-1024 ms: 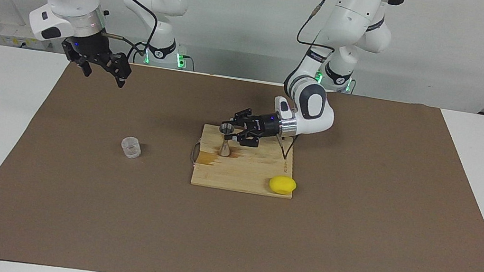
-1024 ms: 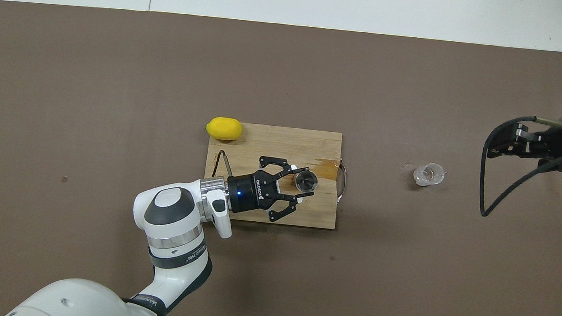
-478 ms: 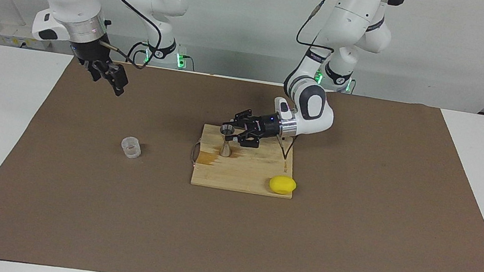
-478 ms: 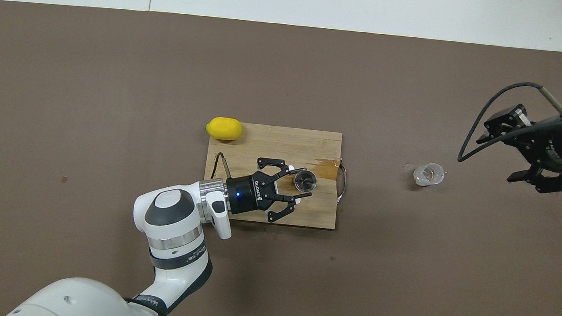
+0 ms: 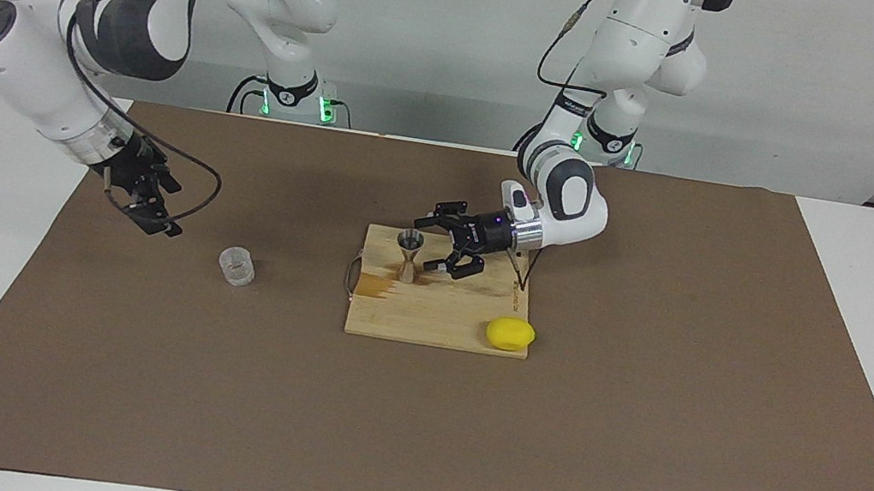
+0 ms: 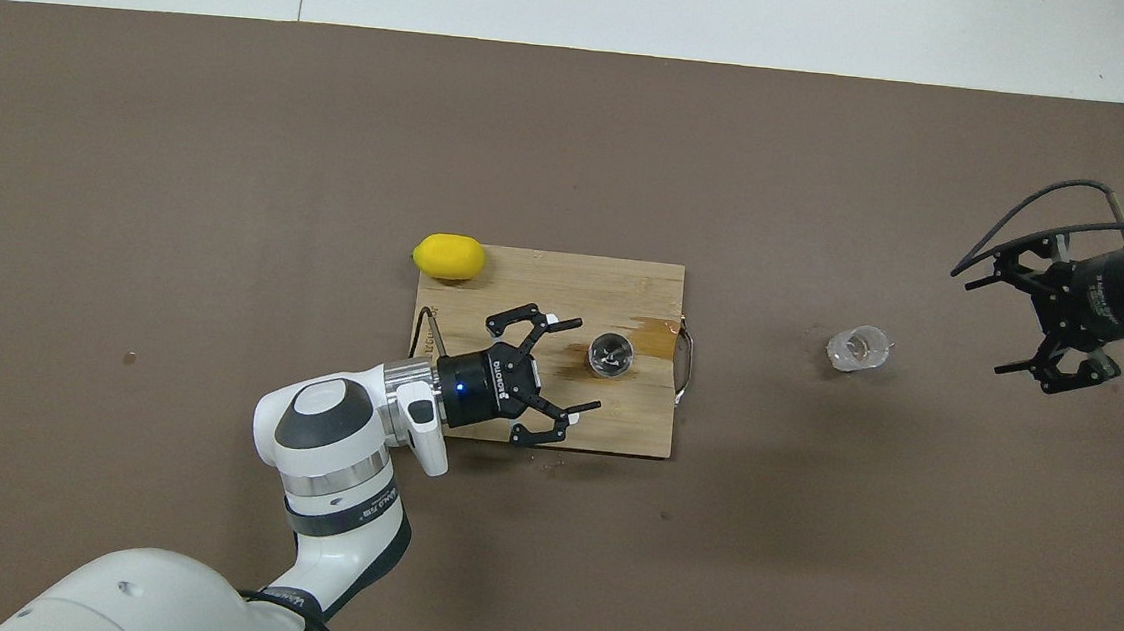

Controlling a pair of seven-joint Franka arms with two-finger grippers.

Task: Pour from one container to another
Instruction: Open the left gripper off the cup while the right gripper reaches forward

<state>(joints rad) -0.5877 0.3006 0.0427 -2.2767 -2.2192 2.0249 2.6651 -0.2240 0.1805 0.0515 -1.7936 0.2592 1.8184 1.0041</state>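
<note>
The clear cup [image 5: 236, 266] [image 6: 858, 348] stands upright on the brown mat toward the right arm's end of the table. The silver jigger [image 5: 408, 254] [image 6: 610, 354] stands upright on the wooden cutting board [image 5: 444, 316] [image 6: 565, 276]. My left gripper [image 5: 433, 243] [image 6: 583, 365] hovers just beside the jigger's top, open, its fingers spread and clear of the metal. My right gripper [image 5: 162, 215] [image 6: 981, 323] hangs well above the mat beside the cup, toward the table's end, open and empty, a short gap away from it.
A yellow lemon [image 5: 510, 334] [image 6: 448, 256] lies at the board's corner farthest from the robots, toward the left arm's end. A brown wet stain [image 5: 370, 286] [image 6: 656, 335] marks the board beside the jigger. The board's wire handle [image 6: 685, 365] sticks out toward the cup.
My left gripper opened, let go of the jigger and drew back a little. My right arm swung down from high over the mat's edge to a spot still well above the table, near the cup, jaws spread.
</note>
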